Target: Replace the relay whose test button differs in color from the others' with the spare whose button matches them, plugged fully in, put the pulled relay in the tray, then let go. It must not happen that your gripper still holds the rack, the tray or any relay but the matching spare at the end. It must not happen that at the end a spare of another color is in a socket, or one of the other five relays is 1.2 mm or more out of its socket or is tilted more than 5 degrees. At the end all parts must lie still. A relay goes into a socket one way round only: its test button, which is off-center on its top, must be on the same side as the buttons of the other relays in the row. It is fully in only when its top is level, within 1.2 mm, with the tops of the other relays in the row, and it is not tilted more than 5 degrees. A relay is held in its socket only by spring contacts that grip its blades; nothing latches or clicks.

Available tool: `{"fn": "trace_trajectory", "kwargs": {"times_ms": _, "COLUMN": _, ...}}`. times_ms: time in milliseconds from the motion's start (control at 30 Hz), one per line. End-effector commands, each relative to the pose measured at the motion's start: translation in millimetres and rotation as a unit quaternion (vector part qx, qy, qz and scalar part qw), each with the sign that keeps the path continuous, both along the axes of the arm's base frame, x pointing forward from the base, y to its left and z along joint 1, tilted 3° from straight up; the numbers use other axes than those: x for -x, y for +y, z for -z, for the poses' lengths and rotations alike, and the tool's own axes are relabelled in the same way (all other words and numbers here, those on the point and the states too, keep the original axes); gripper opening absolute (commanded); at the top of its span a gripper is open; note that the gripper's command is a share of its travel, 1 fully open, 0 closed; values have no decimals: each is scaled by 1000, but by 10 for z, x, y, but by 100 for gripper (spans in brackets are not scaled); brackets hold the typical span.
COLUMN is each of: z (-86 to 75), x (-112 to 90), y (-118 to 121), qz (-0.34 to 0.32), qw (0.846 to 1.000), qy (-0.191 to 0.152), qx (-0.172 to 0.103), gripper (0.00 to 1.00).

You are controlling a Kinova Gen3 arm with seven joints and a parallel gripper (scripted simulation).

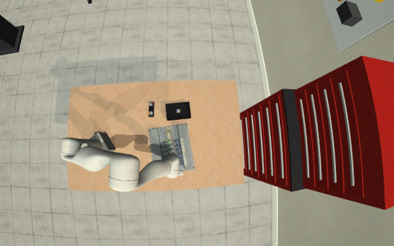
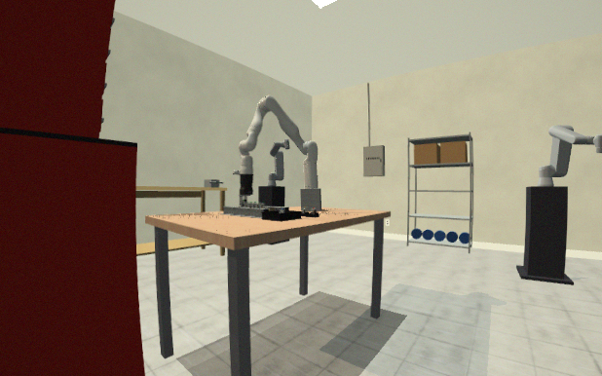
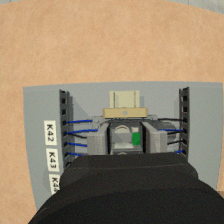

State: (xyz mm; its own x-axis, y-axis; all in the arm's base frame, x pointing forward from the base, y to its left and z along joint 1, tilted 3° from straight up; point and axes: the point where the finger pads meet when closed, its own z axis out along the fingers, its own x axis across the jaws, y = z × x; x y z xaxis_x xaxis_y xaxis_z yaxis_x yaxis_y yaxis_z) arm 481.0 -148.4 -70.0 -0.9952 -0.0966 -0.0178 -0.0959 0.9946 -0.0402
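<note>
- One arm [image 1: 123, 169] stands on the table [image 1: 220, 134]; its gripper [image 3: 122, 140] is closed on a relay [image 3: 121, 141] with a green button, over the rack [image 3: 35, 105].
- One rack [image 1: 187, 153], one black tray [image 1: 178, 111] and two spares [image 1: 151, 108] show from the top; the relays in the row are too small to count.
- The tray holds one small pale piece [image 1: 178, 111], presumably a relay.
- Only the wrist view shows the held relay, the labels K42 [image 3: 49, 133] and K43 [image 3: 52, 160], and blue wires [image 3: 80, 121].
- Only the exterior view shows a shelf unit [image 2: 409, 190] with two boxes and five blue balls [image 2: 439, 236], plus two further arms: one [image 2: 558, 156] on a black pedestal, one behind the table.
- The top view alone shows the red cabinet [image 1: 383, 134] drawers.
</note>
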Motion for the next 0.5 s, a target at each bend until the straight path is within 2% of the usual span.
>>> {"fn": "trace_trajectory", "kwargs": {"times_ms": 0, "z": -17, "x": -11, "y": -14, "qz": 5, "qw": 1000, "qy": -1, "qx": 0, "gripper": 0}}
{"fn": "trace_trajectory", "kwargs": {"times_ms": 467, "z": -17, "x": -10, "y": -12, "qz": 4, "qw": 1000, "qy": -1, "qx": 0, "gripper": 0}}
